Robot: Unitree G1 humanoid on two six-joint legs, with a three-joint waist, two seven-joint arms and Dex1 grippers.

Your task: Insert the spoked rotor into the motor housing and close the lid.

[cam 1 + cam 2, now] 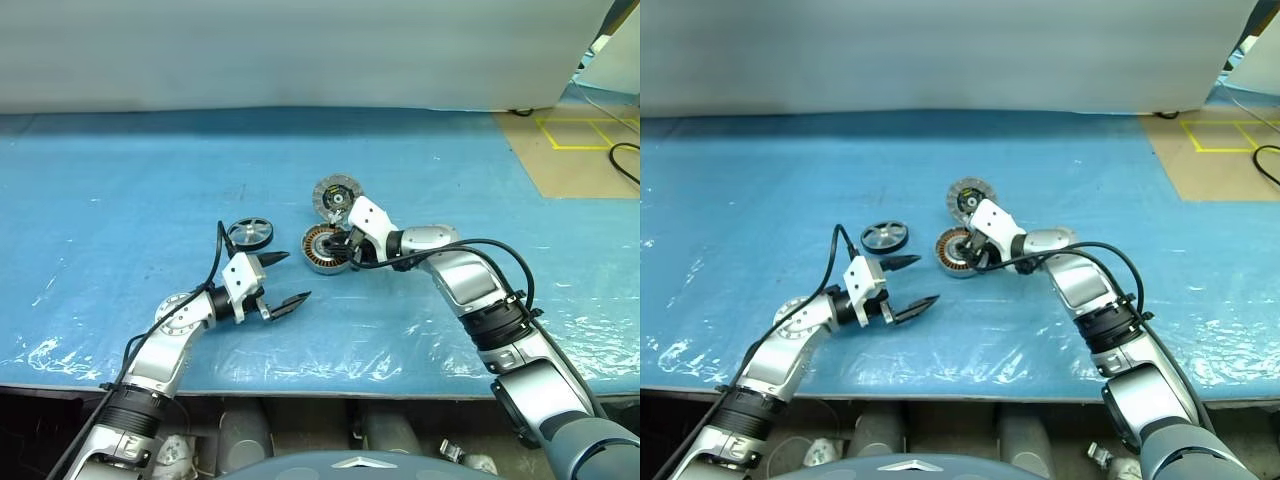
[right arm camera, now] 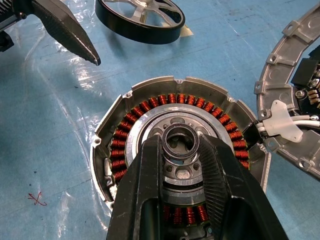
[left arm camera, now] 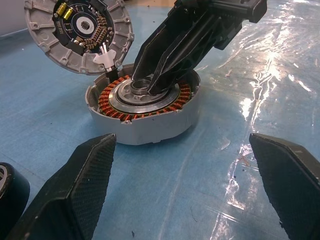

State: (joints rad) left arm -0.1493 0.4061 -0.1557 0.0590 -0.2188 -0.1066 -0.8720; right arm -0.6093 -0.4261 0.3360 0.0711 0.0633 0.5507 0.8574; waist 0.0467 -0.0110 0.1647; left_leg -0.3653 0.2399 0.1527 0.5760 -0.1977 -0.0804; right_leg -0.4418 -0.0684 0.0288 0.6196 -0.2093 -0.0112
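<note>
While right gripper is pinching centre hub of motor housing mid-table, left gripper is waiting wide open, empty, near spoked rotor lying left of housing; lid lying just beyond. Housing likely needing steadying as left takes rotor by rim, level.

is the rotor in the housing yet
No, out. The rotor lies on the table, apart from the housing, whose copper windings are still uncovered.

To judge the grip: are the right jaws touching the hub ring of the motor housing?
Touching. In the right wrist view the right gripper stands with both jaws pressed against the dark hub ring of the motor housing, no gap showing.
</note>
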